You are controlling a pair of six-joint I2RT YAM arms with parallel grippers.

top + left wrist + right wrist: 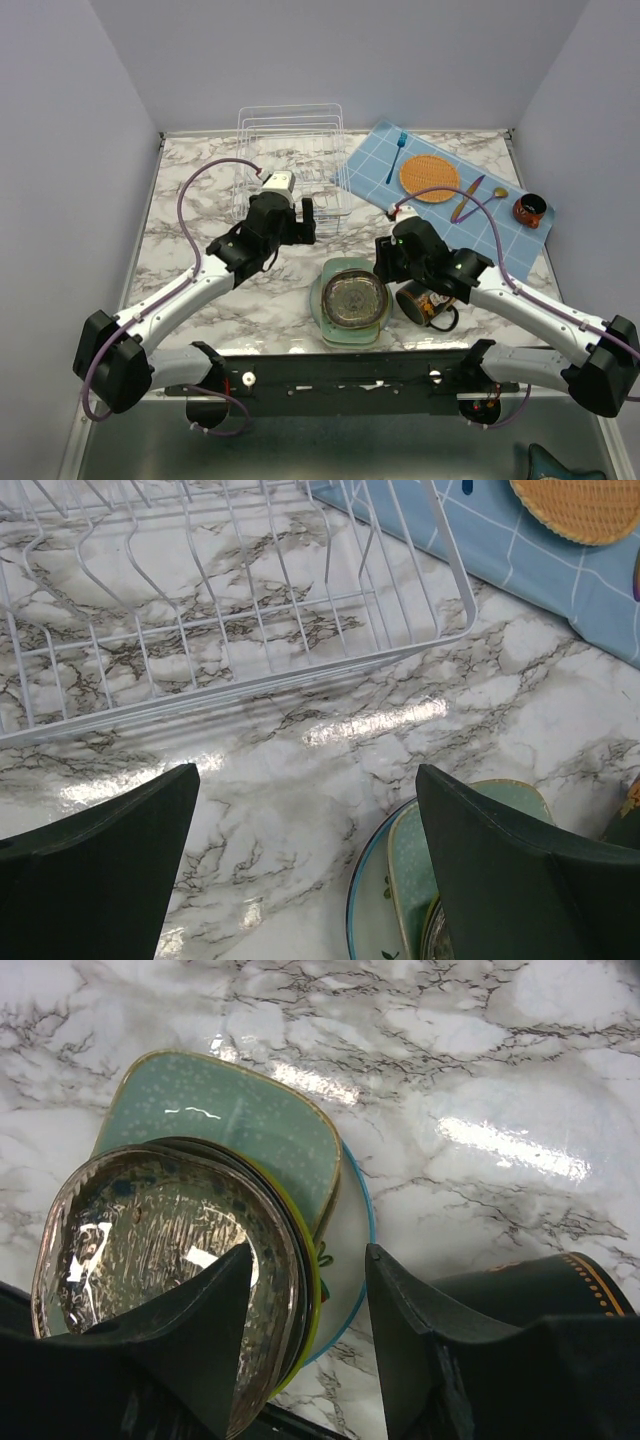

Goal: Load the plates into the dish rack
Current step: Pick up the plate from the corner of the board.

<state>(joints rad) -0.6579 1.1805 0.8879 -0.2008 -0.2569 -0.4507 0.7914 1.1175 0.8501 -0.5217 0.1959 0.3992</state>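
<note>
The plates (350, 300) lie stacked at the table's near middle. A brownish round plate (150, 1230) is on top, above a yellow-rimmed one (312, 1290), a mint-green rounded-square one (230, 1110) and a white blue-rimmed one (352, 1225). My right gripper (308, 1255) is open and straddles the stack's right rim, one finger over the brownish plate and the other outside it. The white wire dish rack (290, 160) stands at the back with nothing in it. My left gripper (305, 775) hangs wide open over bare marble between the dish rack (250, 600) and the plates (405, 880).
A black decorated mug (425, 305) lies on its side just right of the stack, close to my right fingers. A blue checked mat (460, 200) at back right carries an orange woven round mat (428, 178), a blue fork (397, 155), a spoon and a small dark cup (530, 210).
</note>
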